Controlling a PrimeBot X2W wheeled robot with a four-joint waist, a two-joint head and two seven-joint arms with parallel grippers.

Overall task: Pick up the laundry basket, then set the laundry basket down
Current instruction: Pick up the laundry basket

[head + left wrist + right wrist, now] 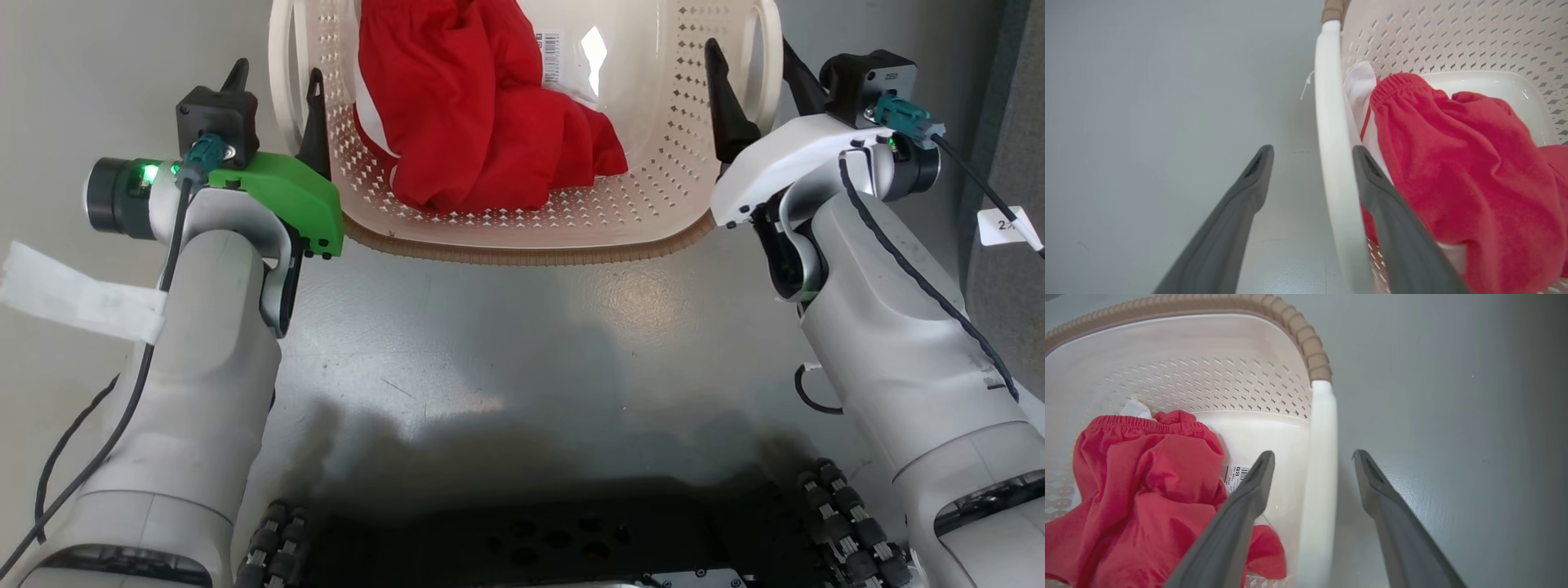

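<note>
While the laundry basket [522,251] sits on the grey floor [522,343] straight ahead of the robot, its long side runs across the head view, with a white handle at each end. The left gripper [276,86] is spread around the left handle [279,49], one finger outside the basket and one inside. The right gripper [751,61] does the same at the right handle [771,73]. Red clothing [473,122] is heaped inside.

From the left wrist, the handle bar runs lengthwise between the two parted fingers, close to the inner one. I can't tell whether it touches.

From the right wrist, the other bar likewise lies between the open fingers, nearer the outer finger, with a wider gap to the inner. A barcode sticker [1235,475] shows near the red cloth.

Each arm is at its own end, equally near. The lift seems to depend on both pairs of fingers closing across these bars.
</note>
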